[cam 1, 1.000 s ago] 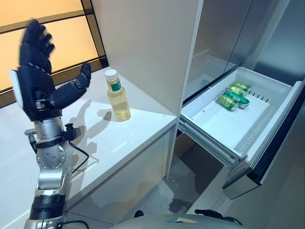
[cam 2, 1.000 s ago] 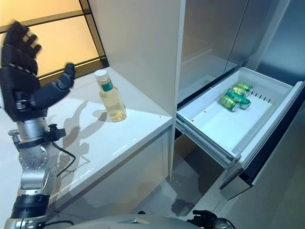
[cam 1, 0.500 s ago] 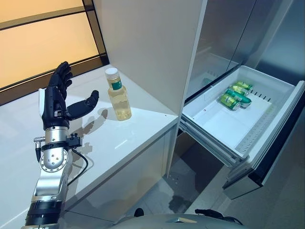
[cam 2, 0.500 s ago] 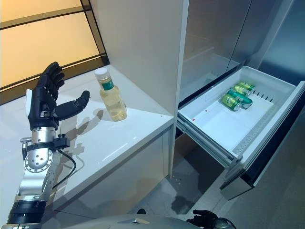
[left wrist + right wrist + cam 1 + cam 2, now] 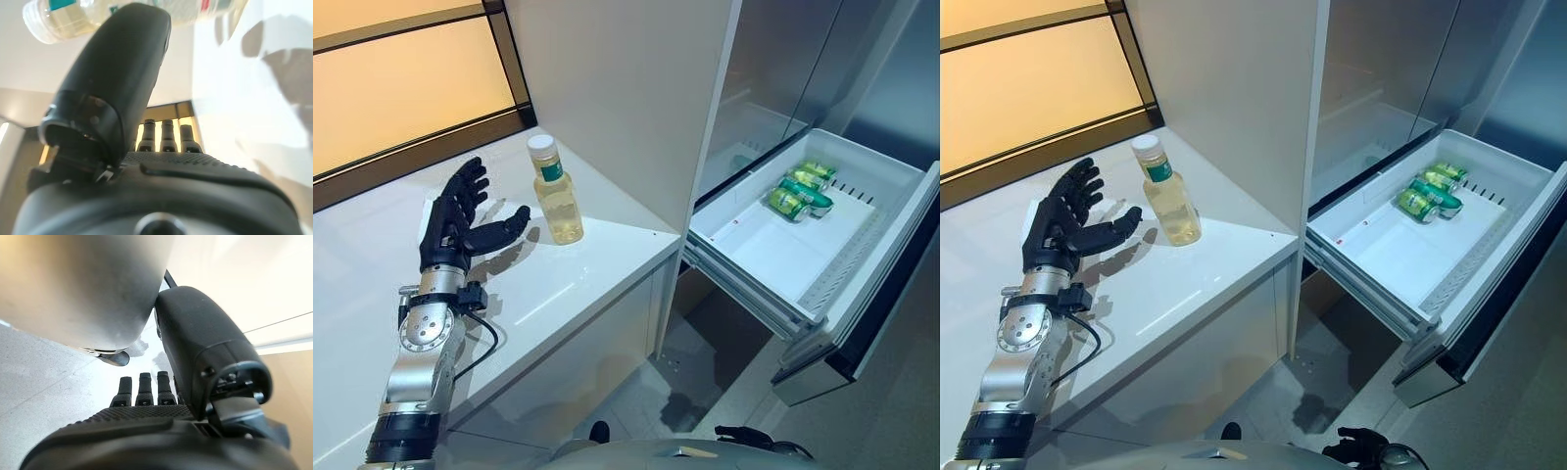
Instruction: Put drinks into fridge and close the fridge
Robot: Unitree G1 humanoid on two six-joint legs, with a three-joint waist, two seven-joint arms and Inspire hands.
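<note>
Now left robot hand (image 5: 460, 217) spread open just beside bottle (image 5: 554, 192), not touching.

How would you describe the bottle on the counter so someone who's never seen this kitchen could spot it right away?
Start at the white counter left of the open fridge drawer. Near its back, close to the tall white cabinet panel, one clear bottle of pale yellow drink stands upright, just beyond the open left hand. Its white cap and green label set it apart; the other drinks are green cans lying in the drawer.
</note>
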